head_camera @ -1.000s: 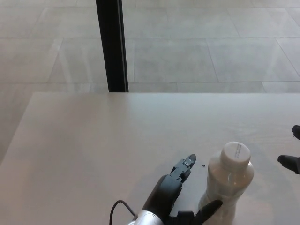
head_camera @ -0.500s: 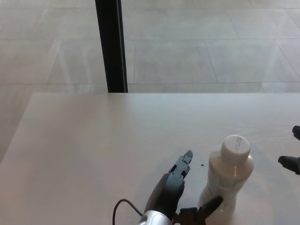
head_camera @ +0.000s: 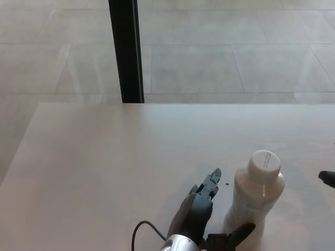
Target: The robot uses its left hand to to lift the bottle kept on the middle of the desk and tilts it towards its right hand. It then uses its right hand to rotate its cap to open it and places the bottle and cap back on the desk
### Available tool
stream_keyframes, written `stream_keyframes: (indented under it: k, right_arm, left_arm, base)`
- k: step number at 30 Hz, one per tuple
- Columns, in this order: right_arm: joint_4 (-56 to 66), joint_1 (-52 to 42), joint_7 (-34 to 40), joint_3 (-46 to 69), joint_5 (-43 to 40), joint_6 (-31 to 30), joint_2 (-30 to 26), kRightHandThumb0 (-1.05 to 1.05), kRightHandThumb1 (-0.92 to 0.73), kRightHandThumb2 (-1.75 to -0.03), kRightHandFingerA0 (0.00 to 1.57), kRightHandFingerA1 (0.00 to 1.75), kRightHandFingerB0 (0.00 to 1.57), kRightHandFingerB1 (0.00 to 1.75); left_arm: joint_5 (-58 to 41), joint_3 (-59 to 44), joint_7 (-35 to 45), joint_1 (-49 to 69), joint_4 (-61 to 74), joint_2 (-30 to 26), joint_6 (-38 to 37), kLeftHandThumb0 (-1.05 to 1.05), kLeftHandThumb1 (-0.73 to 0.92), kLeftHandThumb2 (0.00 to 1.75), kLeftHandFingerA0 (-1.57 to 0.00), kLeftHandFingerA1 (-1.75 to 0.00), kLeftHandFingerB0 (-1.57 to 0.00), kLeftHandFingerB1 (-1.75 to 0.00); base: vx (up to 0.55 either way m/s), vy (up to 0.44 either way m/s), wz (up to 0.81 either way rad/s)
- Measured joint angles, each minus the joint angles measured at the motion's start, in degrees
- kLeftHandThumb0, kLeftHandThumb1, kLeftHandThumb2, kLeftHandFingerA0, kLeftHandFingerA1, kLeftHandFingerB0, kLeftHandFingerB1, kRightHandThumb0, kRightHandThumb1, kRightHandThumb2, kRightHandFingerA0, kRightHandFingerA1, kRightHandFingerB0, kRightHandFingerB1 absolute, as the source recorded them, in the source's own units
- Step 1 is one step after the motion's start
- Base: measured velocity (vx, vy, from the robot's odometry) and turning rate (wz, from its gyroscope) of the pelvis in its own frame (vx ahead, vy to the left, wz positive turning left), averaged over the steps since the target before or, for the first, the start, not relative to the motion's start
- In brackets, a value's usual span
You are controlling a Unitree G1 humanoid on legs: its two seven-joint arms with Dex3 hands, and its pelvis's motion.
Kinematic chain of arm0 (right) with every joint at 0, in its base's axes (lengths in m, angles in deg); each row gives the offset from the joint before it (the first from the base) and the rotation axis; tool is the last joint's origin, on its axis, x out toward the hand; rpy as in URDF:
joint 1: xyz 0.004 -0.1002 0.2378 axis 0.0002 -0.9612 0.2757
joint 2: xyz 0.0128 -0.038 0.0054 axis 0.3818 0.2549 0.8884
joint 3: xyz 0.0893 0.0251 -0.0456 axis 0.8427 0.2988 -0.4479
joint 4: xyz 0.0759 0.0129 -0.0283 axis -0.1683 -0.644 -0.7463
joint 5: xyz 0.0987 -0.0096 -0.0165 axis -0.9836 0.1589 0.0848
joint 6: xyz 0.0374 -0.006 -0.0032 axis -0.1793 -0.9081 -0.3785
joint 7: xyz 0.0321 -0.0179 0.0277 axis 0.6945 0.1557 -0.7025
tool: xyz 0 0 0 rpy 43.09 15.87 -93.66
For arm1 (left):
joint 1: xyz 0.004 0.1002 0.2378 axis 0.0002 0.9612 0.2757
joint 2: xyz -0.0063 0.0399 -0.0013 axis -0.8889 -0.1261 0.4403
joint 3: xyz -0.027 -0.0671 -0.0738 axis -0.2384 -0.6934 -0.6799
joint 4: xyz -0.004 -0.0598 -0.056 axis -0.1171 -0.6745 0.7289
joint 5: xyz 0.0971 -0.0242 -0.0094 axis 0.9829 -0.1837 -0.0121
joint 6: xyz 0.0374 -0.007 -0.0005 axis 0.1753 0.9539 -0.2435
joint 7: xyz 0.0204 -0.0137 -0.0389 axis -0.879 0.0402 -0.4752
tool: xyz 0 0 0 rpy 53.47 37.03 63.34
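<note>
**A:** Left hand (head_camera: 201, 219) is low at the near edge, fingers (head_camera: 210, 183) spread apart, one pair pointing up the table, the thumb (head_camera: 238, 234) angled out to the right. What's it got?

**B:** Nothing gripped that I can see. The thumb sits right at the foot of the bottle (head_camera: 255, 201), just beside it or touching, hard to call from up here, and the other fingers stand clear to the bottle's left

**A:** And the bottle itself?

**B:** Upright on the table (head_camera: 104, 167), right of middle and near the front edge, pale translucent body, white cap (head_camera: 264, 162) on top. There's a small dark speck (head_camera: 226, 183) on the tabletop between the fingertips and the bottle's shoulder

**A:** Right hand?

**B:** Only a dark tip of the right hand (head_camera: 327, 178) pokes in at the right edge, level with the bottle's shoulder and apart from it. Can't tell how its fingers are set

**A:** Behind the wrist?

**B:** A thin black cable (head_camera: 142, 227) loops at the bottom edge. Beyond the table, grey tiled floor (head_camera: 220, 52) and a black post (head_camera: 125, 49) standing at the far edge
</note>
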Motion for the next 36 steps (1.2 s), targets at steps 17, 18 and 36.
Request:
stream_keyframes:
  k: [17,18,36]
  right_arm:
    - [-0.4,-0.2,0.9,-0.1,0.9,0.0,1.8,-0.67,-0.51,-0.87,0.30,0.55,0.39,0.48]
    - [-0.5,-0.2,1.0,-0.1,1.0,0.1,1.8,-0.67,-0.51,-0.87,0.30,0.55,0.39,0.48]
    - [-3.3,-0.3,1.4,0.1,2.0,1.3,3.5,-0.85,-0.68,-1.08,0.41,0.75,0.38,0.48]
  left_arm:
    - [-4.8,0.3,0.1,-1.3,-2.9,0.4,-4.6,-0.82,0.71,0.95,0.00,0.00,0.00,0.00]
    - [-5.3,0.5,0.2,-1.3,-3.0,0.4,-4.8,-0.82,0.71,0.95,0.00,0.00,0.00,0.00]
    - [-9.7,6.7,0.5,-2.4,-3.8,0.9,-7.0,-0.74,0.59,0.95,0.00,-0.48,0.00,0.00]
  base:
    - [0.00,0.000,0.00]
    - [0.00,0.000,0.00]
    - [0.00,0.000,0.00]
